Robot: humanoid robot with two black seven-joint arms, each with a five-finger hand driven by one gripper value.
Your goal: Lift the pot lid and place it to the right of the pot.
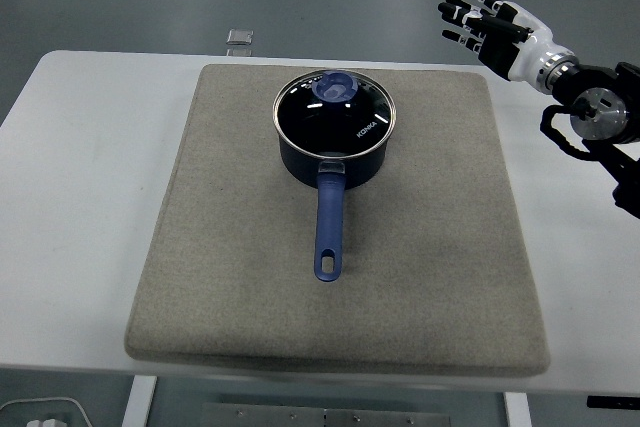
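Observation:
A dark blue pot (335,162) stands on the grey mat (420,247), a little back of its middle, with its blue handle (329,227) pointing toward the near edge. A glass lid (334,113) with a steel rim and a blue knob (336,86) sits on the pot. My right hand (480,19) hovers high at the upper right, well away from the pot, fingers spread and holding nothing. The left arm does not show.
The mat covers most of the white table (80,147). A small grey metal fitting sticks out beyond the table's far edge, behind the mat's far left corner. Bare mat stretches to the right of the pot.

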